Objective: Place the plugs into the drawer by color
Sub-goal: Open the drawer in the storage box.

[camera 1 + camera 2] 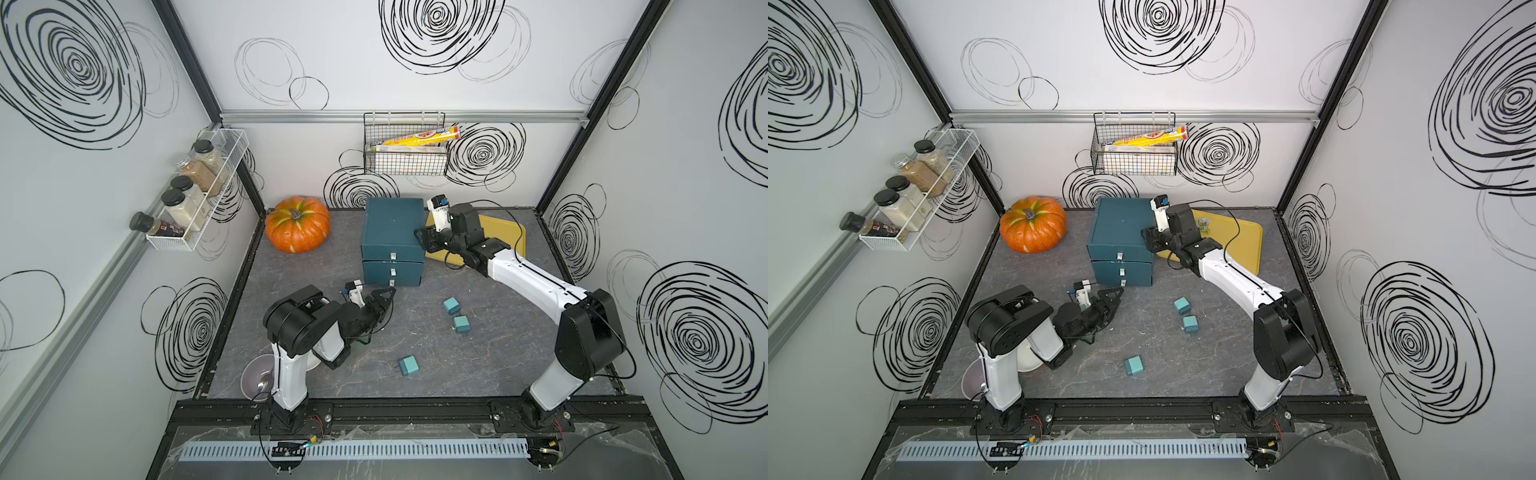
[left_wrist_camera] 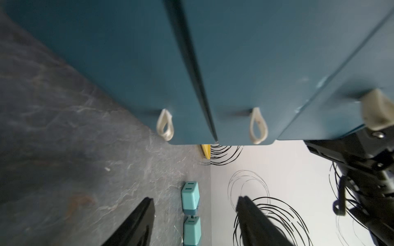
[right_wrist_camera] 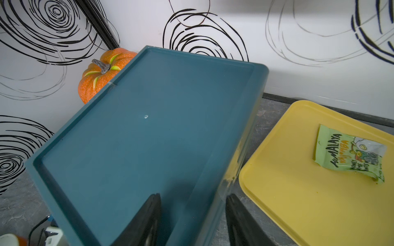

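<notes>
Drawer point(image 1: 392, 232): dark teal three-tier cabinet, set at the back centre of the table between pumpkin point(image 1: 298, 230) and yellow tray point(image 1: 515, 239). In the left wrist view all three fronts are seen about flush, each with a pale looped tab. None is seen pulled out. Its top face is recessed and plain.

Plugs: only three are seen, all teal cubes, loose on the table in front of the cabinet and to its right. Rear teal plug point(image 1: 451, 306) and middle teal plug point(image 1: 461, 324) lie near each other. Front teal plug point(image 1: 408, 366) lies well apart from them, nearer the arm bases.

Progress: no yellow or pink plug is visible, so those are judged already stowed. Teal is judged the colour left.

Left gripper point(image 2: 195, 198): jaws are held wide with nothing between them, and are aimed at the bottom pull tab point(image 2: 165, 124), just short of it. Opening the bottom tier is judged the step in hand.

Right gripper point(image 3: 191, 196): jaws are placed astride the cabinet's right top edge. Whether it is pinched cannot be told.
</notes>
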Robot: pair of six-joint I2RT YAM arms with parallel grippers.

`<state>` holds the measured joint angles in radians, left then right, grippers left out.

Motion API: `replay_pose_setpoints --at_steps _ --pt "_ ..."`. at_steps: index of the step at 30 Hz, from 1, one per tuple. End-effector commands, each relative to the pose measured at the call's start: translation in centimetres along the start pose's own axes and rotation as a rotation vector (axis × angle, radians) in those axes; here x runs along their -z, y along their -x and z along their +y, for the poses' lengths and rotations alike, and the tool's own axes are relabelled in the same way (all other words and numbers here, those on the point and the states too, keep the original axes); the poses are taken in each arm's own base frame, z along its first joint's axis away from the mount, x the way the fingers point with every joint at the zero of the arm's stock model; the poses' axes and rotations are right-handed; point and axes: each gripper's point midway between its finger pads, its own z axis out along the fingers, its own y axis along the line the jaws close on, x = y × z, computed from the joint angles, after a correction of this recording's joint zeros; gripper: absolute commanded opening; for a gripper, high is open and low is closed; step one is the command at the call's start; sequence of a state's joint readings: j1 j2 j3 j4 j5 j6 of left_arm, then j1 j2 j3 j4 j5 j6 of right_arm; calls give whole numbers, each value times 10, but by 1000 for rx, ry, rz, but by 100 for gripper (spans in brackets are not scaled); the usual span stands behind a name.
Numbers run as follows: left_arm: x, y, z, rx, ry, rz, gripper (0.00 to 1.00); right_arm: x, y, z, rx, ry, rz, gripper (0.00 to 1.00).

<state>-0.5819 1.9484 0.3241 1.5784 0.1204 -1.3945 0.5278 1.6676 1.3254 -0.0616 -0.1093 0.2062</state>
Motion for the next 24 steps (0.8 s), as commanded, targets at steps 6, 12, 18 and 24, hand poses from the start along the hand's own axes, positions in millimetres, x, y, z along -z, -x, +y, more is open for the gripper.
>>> replay_pose_setpoints --at_steps 6,12,18,24 --pt "-20 10 -7 -4 -102 -48 53 5 -25 -8 0 -27 70 54" --pt "-24 17 1 -35 -61 -97 51 10 -22 -6 -1 -23 52 54" --pt "-33 22 13 -18 -66 -120 48 14 -23 -7 0 -23 48 54" --pt "-32 39 23 -14 -79 -166 44 17 -24 -9 -4 -29 37 54"
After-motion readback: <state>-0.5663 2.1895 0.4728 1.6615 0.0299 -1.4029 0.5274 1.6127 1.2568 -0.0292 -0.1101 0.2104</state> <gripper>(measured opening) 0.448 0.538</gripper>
